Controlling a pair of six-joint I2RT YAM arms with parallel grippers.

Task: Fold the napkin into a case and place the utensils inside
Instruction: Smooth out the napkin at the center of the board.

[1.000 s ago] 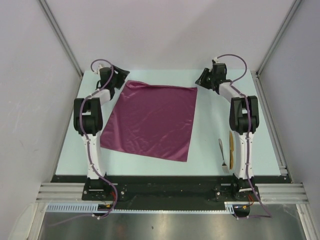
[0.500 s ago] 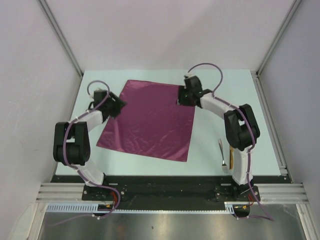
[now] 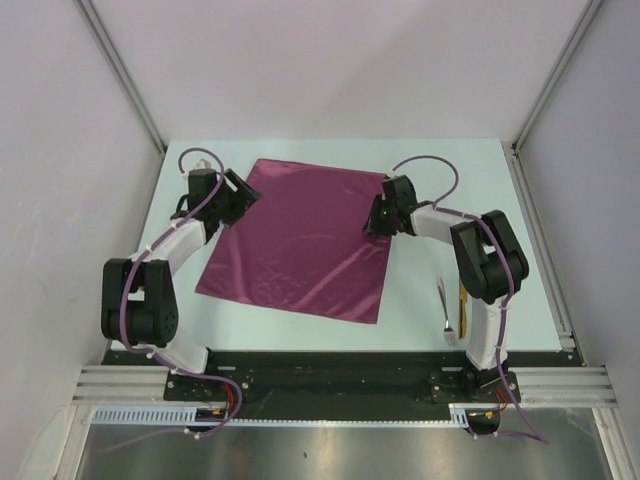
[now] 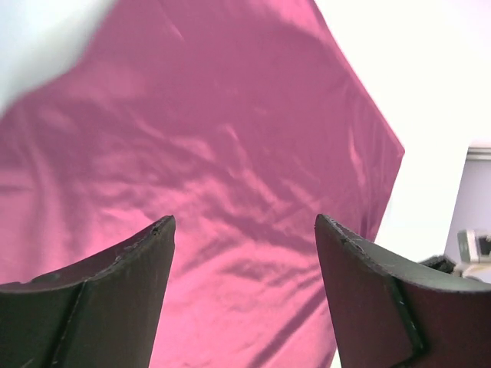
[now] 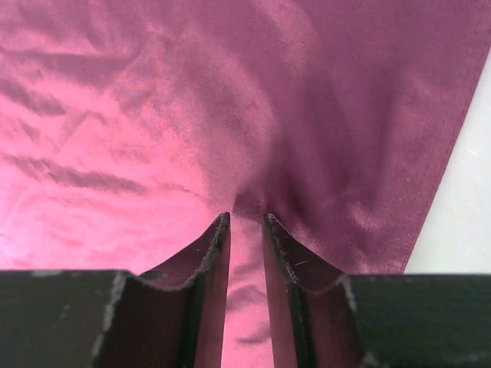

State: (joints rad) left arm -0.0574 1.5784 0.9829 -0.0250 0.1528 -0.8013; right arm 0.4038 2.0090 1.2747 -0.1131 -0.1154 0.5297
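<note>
Within the last second both arms are brought in from beyond the far corners of the napkin (image 3: 300, 240) onto its side edges. The left fingers (image 3: 237, 195) are now held over the left edge near the far left corner. They are spread wide, with cloth visible between them and nothing gripped. The right fingers (image 3: 377, 218) are swung inward over the cloth and then drawn back to the right edge, a little nearer than the far right corner. In the right wrist view they are drawn almost together, and a small gap is left between their tips just over the cloth, so no pinch of the napkin is judged to be taken there yet.

The napkin itself is nudged only slightly over that second. It lies spread flat and unfolded on the bench (image 3: 300, 335). No fold is made yet, so the first crease of the case is judged to be only starting, with neither side gripped yet.

The spoon (image 3: 443, 303) and the golden-yellow piece (image 3: 461, 300) lie untouched at the near right of the bench beside the right arm, well apart from the cloth.

No brand, label or readable writing is seen in any view.
</note>
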